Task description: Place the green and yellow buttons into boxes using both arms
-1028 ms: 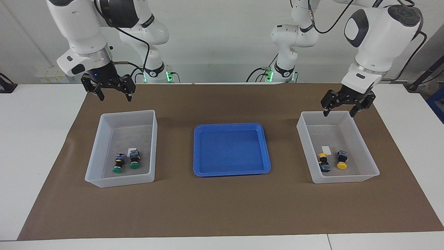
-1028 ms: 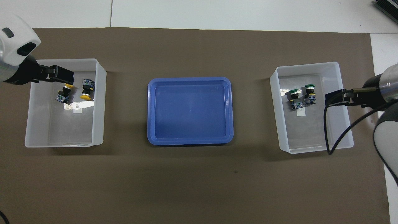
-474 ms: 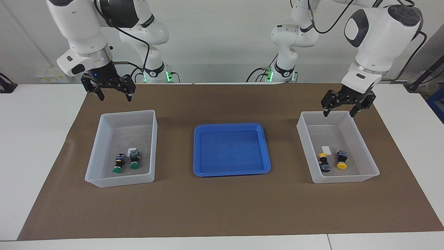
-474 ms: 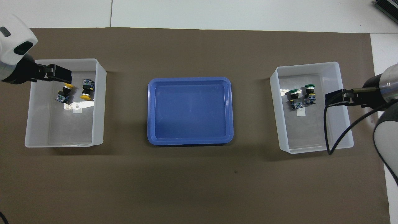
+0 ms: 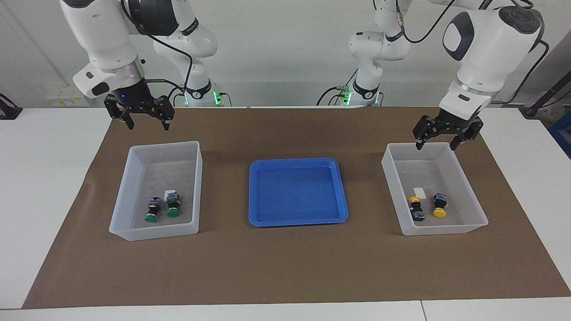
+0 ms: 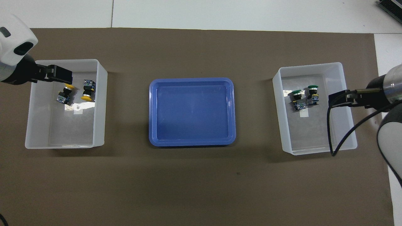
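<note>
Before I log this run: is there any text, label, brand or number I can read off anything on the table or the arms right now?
None can be read.
White label in the box with the green buttons: no print can be made out.
White label in the box with the yellow buttons: no print can be made out.
Small mark on the right arm's base: too small to read.
Small mark on the left arm's base: too small to read.
Blue tray: no print shows.

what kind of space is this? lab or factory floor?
Likely a robotics lab bench: two fixed arms, right gripper and left gripper, a brown mat on white tables, and staged boxes.
</note>
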Robot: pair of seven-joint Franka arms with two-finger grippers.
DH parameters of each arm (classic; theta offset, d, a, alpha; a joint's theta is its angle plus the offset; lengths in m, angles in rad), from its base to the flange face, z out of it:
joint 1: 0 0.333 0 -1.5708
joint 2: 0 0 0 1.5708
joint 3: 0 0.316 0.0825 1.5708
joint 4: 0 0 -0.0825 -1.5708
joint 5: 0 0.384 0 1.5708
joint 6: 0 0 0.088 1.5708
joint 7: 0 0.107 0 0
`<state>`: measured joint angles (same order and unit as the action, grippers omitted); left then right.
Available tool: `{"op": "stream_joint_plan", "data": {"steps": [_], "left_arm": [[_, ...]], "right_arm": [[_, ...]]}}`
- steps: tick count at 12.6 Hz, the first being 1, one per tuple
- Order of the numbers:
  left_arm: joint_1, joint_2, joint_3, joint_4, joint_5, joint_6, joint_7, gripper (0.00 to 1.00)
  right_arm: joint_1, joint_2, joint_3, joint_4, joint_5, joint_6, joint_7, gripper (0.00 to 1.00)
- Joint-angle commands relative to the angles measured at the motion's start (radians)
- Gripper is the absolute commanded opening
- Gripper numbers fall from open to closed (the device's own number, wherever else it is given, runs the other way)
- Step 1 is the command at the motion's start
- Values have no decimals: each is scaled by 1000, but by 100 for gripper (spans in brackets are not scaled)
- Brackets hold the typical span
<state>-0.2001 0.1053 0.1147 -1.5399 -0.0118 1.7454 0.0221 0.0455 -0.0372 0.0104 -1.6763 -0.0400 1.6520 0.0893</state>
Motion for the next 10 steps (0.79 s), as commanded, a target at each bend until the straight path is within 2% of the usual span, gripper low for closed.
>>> {"op": "stream_joint_plan", "data": {"steps": [1,10], "left_arm": [[14,-29,-3,-42,16,25,25,100],[2,-29,-3,-34,18,-16,25,100]], "right_arm": [[-19,5,11,10,31,-15,-25,100],[-19,5,11,9,31,-15,-25,100]]}}
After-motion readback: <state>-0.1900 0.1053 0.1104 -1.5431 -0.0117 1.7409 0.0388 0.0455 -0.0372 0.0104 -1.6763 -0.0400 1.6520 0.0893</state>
